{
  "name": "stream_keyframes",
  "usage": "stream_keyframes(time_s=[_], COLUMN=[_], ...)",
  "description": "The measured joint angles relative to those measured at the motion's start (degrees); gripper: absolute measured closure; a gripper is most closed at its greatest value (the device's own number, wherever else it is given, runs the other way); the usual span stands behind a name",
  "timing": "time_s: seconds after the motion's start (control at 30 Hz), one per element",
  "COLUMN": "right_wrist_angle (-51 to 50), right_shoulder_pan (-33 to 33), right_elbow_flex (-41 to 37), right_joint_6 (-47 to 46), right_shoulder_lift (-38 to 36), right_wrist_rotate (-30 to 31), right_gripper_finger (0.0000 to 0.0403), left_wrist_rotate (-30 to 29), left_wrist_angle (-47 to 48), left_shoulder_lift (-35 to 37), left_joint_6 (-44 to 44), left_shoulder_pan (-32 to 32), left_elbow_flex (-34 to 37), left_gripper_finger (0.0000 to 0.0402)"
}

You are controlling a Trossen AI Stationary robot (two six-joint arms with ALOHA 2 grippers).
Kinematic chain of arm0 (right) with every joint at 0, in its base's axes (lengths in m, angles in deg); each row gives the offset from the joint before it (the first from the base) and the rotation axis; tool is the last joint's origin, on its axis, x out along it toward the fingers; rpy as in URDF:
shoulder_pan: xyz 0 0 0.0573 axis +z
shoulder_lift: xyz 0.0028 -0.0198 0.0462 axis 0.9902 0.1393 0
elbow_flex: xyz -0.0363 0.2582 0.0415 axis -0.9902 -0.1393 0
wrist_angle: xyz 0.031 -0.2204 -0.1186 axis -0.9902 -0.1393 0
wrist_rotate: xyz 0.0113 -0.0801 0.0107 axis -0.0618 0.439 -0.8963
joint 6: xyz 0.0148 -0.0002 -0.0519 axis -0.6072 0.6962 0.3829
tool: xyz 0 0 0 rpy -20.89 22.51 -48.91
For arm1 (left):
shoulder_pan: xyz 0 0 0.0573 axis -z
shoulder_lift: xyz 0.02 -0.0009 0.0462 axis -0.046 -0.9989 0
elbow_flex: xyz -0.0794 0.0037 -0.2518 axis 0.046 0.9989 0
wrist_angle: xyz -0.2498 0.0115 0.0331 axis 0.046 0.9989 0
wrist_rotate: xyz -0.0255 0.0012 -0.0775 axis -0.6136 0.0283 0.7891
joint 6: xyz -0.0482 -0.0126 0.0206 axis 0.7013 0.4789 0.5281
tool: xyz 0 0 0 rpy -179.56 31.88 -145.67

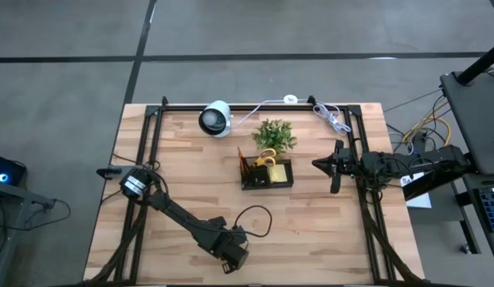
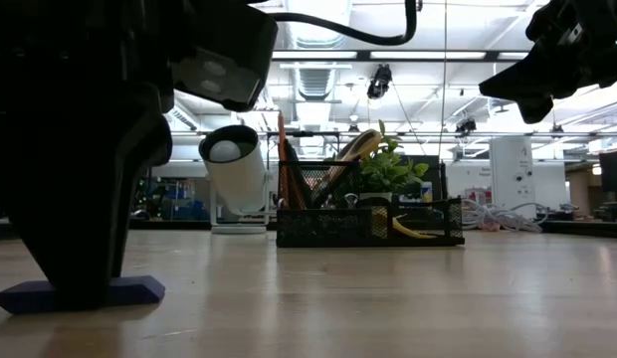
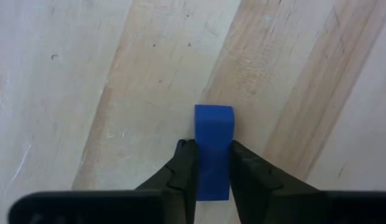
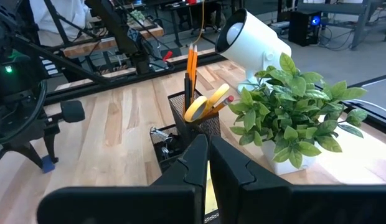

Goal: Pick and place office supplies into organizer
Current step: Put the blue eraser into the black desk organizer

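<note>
The small blue block (image 3: 213,124) lies flat on the wooden table near its near edge. My left gripper (image 3: 213,148) points down over it and is shut on it; the low view shows the block (image 2: 139,291) on the wood under this gripper (image 2: 80,259). The black mesh organizer (image 1: 267,174) stands mid-table and holds orange pencils (image 4: 191,65), yellow-handled scissors (image 4: 205,102), a yellow pad (image 1: 279,172) and dark clips (image 4: 163,138). My right gripper (image 1: 315,164) hovers shut above the table, right of the organizer. My left gripper pinches the blue block between its two fingers (image 3: 183,165), which sit on the block's two long sides (image 3: 213,168) around the middle. It comes from above, pointing down, with the fingers lying across the block. The block rests flat on the table.
A green potted plant (image 1: 273,135) stands just behind the organizer and a white round lamp (image 1: 216,119) sits to its left. Black frame rails (image 1: 151,135) run along the table's left, far and right sides. A white cable (image 1: 331,118) lies at the far right corner.
</note>
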Motion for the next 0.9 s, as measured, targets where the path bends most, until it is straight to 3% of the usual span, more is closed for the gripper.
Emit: stream_keyframes(time_s=[0.17,0.9], right_wrist_angle=[0.0,-1.2], right_shoulder_pan=[0.0,0.0], right_elbow_flex=[0.0,0.0], right_joint_6=[0.0,0.0], right_shoulder_lift=[0.0,0.0], right_wrist_rotate=[0.0,0.0], right_gripper_finger=[0.0394,0.0394], left_wrist_rotate=[-0.2,-1.1], left_wrist_angle=[-0.1,-0.3], left_shoulder_lift=[0.0,2.1], left_joint_6=[0.0,-0.5], left_shoulder_pan=[0.0,0.0], left_elbow_flex=[0.0,-1.1], left_gripper_finger=[0.0357,0.0356])
